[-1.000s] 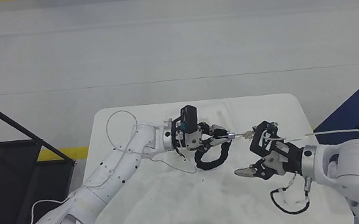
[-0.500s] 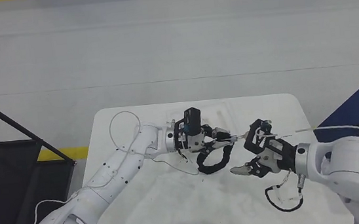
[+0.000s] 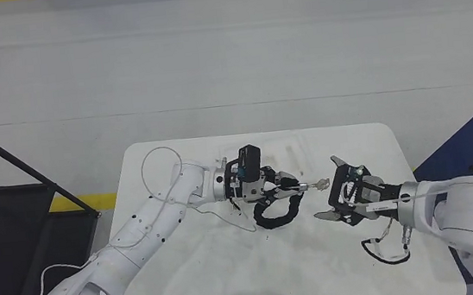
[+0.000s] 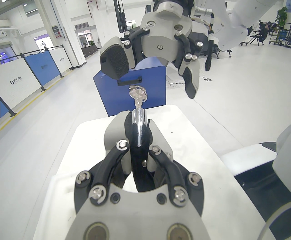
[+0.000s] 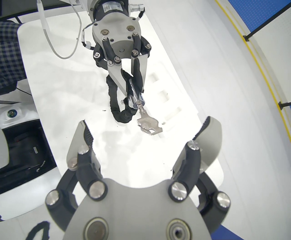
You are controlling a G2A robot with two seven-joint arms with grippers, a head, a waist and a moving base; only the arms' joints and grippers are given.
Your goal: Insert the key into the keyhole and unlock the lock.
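1. Nearest the robot, the black cable (image 3: 271,216) of the lock hangs in a loop below the left gripper (image 3: 292,179). It looks soft and limp, so expect no support from it. Whether the loop touches the table (image 3: 233,278) cannot be told.

2. The left gripper is closed on the lock (image 4: 138,127), with its 2 pads clamped on the chrome barrel. The barrel is held over the middle of the table and points right, toward the other arm. Judgement: the barrel is stiff, round and polished, so it may slip or spin in the pads once turning force is applied.

3. The key (image 4: 137,94) sits with its blade in the keyhole at the barrel's free end. The flat head and a short neck stand out. Judgement: the key is light, thin, rigid metal with a smooth surface. Grip it on the 2 flat faces of the head, close to the barrel, not on the edges.

4. Right of the key, the right gripper (image 4: 151,79) faces the head with its fingers spread wide. It holds nothing and is apart from the key.

5. On the far side of the table lies a white foam tray (image 5: 179,94) with recesses.
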